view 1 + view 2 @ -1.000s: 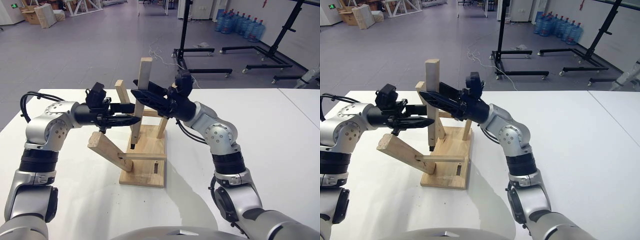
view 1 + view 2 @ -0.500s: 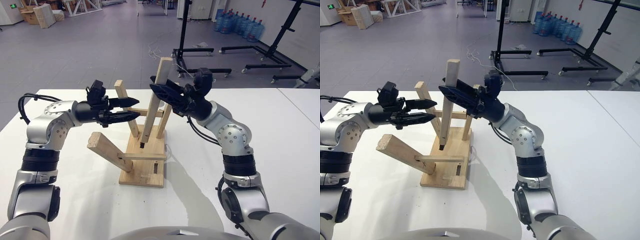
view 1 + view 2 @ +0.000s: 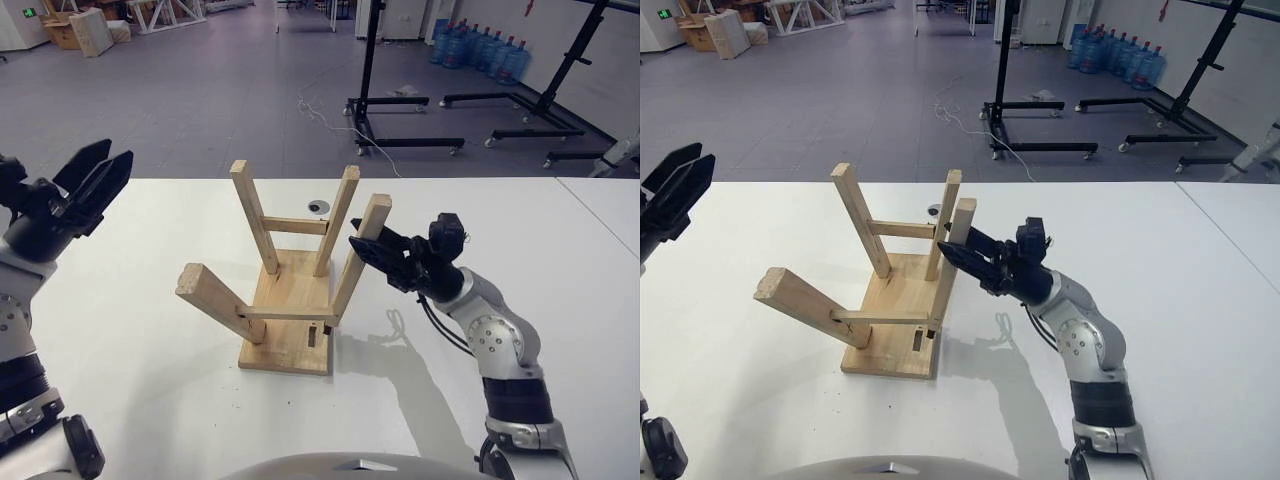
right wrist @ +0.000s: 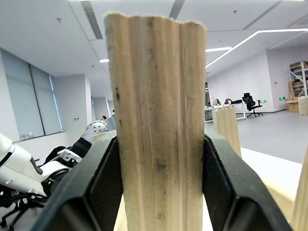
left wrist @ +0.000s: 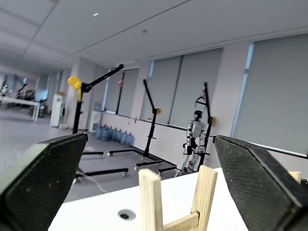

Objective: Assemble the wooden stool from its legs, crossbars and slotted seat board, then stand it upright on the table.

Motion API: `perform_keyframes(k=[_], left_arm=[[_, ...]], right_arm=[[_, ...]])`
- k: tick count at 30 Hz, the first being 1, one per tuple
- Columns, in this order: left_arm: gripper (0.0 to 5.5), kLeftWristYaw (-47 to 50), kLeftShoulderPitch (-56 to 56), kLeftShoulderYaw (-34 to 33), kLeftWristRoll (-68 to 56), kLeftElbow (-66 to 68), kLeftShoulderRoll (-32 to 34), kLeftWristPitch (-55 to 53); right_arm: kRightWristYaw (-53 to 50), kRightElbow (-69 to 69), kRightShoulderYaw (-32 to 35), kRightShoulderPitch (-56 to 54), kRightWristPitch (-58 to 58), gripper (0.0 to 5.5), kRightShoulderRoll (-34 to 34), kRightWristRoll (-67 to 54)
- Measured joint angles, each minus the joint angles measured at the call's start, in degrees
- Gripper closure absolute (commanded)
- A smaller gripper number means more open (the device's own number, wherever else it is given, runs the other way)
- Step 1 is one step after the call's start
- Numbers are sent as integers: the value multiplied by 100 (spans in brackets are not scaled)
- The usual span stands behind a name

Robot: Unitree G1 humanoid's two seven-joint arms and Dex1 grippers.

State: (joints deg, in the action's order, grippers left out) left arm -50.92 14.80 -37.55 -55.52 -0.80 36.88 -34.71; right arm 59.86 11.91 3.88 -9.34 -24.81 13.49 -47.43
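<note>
Now my right gripper point(image 3: 363, 244) clamps the leg point(image 3: 346, 285) near its top, its length slanting down leftward to the seat board point(image 3: 280, 350), my left gripper point(image 3: 110, 160) agape well away.

You are looking at arms built of rounded silver-grey shells. The right arm point(image 3: 495, 340) has a ball-like elbow housing with a black ribbed band point(image 3: 513, 400) next to it, and a black cable point(image 3: 440, 325) loops along its forearm. The left arm point(image 3: 12, 300) has the same silver shell and black band. Both the right gripper point(image 3: 368, 250) and the left gripper point(image 3: 118, 152) are matte black, with long tapered fingers point(image 5: 45, 178) whose pads carry a fine grainy texture.
</note>
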Motion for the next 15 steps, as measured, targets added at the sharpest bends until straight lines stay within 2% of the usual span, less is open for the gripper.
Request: perform_keyframes(k=[8, 15], left_arm=[[71, 40, -230, -74, -66, 462, 4, -104], [71, -32, -213, 119, -18, 703, 17, -123]], right_arm=[[-213, 390, -130, 376, -3, 345, -178, -110], [-147, 130, -222, 592, 363, 345, -355, -49]])
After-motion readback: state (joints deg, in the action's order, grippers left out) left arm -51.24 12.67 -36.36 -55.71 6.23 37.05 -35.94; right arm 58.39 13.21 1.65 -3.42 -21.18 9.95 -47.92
